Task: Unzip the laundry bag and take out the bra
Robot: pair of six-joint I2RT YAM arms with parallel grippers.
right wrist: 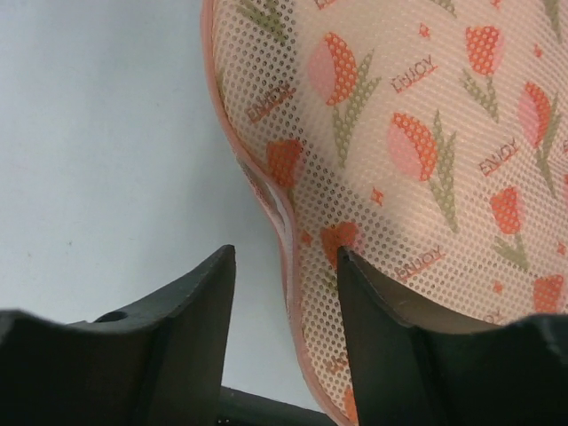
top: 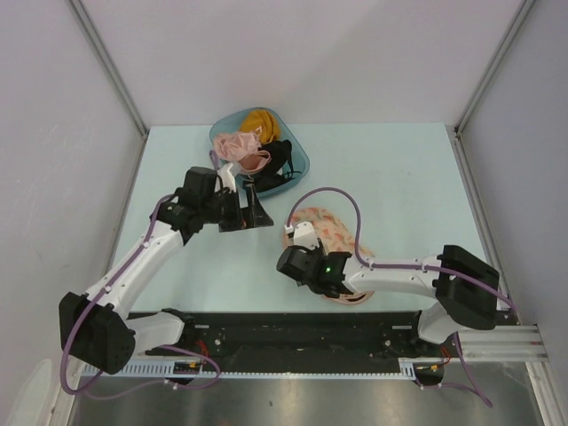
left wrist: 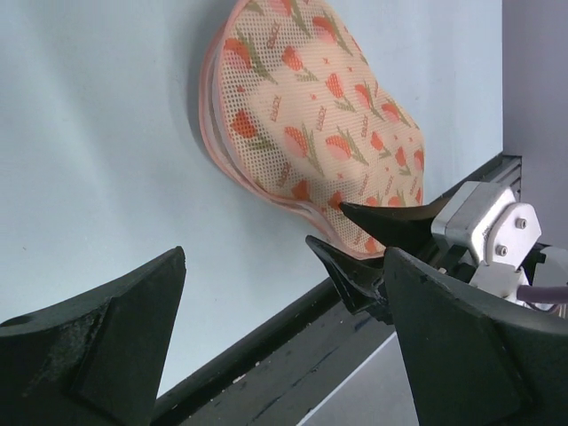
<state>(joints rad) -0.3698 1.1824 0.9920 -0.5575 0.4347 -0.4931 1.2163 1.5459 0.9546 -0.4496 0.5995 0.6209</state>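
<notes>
Top external view: a pale blue-green counter [top: 399, 177] is closed in by plain grey walls [top: 311, 53] on three sides, with a black rail [top: 293, 333] along its near edge. Just beyond the left jaws sits a teal tub [top: 300, 153] holding a yellow garment [top: 259, 121], a pink bra [top: 238, 146] and a black garment [top: 280, 158]. The left jaws are spread wide over bare counter and hold nothing. The laundry bag [top: 330, 229] lies flat to their right, apart from them and directly under the right jaws. In the right wrist view those jaws stand partly open astride its pink zipped rim [right wrist: 288, 231], one finger over the tulip-printed mesh [right wrist: 426, 133], the other over the counter, not clamped on it. What the bag holds cannot be seen. The right arm covers the bag's near end.
</notes>
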